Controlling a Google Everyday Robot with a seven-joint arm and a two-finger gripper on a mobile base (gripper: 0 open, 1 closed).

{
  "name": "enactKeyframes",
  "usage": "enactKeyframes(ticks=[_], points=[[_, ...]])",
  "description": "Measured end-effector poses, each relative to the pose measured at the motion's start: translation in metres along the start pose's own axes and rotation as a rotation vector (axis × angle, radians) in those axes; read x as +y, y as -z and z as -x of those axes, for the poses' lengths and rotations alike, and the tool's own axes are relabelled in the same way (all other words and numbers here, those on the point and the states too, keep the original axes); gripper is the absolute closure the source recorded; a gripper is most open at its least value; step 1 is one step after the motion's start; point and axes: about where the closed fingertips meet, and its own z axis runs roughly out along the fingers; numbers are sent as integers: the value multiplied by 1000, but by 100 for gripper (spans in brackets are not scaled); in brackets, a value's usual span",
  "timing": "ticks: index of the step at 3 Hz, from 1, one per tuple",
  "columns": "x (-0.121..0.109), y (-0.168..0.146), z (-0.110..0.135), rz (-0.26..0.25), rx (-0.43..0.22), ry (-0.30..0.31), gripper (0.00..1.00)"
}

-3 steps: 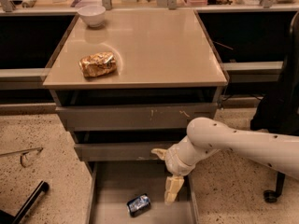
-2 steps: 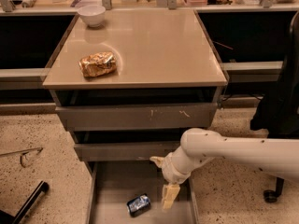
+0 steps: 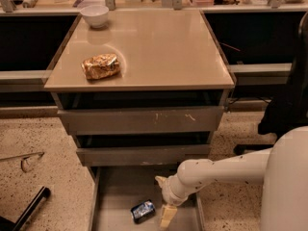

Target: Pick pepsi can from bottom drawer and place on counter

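Observation:
The pepsi can [image 3: 143, 211], blue with silver markings, lies on its side on the floor of the open bottom drawer [image 3: 115, 196]. My gripper [image 3: 162, 199] is down inside the drawer, just right of the can. Its two cream fingers are spread apart: the lower fingertip [image 3: 166, 216] sits close beside the can's right end, apart from it. The gripper is open and holds nothing. The beige counter [image 3: 154, 47] is the cabinet top above the drawers.
A golden-brown snack bag [image 3: 100, 66] lies on the counter's left side and a white bowl [image 3: 95, 15] stands at its back left. Two shut grey drawers [image 3: 139, 121] are above the open one. A dark chair [image 3: 288, 100] stands at the right.
My arm has dropped lower into the drawer and shifted a little left, bringing the gripper closer to the can. The can has not moved.

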Motion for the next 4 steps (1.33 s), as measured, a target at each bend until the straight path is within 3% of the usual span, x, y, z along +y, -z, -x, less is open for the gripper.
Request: enactKeyframes(ticks=[1,2,3,4], points=[[0,0,0,0,0,0,0],[-8,-25,-4,1,-48,15,0],[-22,-86,-11,25,-135,41,0],[-22,-86,-11,25,-135,41,0]])
